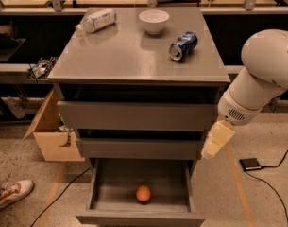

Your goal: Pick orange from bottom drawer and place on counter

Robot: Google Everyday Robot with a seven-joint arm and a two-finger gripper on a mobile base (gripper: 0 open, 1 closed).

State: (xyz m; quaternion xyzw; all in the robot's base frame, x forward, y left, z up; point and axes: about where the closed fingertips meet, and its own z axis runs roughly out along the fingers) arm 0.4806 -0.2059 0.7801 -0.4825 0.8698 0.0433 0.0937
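Below, the small round orange (143, 193) lies in the bottom drawer (114, 186); gripper (217, 140) hangs alongside, opening unclear.

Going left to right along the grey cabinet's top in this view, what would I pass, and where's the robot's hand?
Plastic bottle → white bowl → blue can → then, beyond the right edge of the counter and lower, beside the drawers, the gripper.
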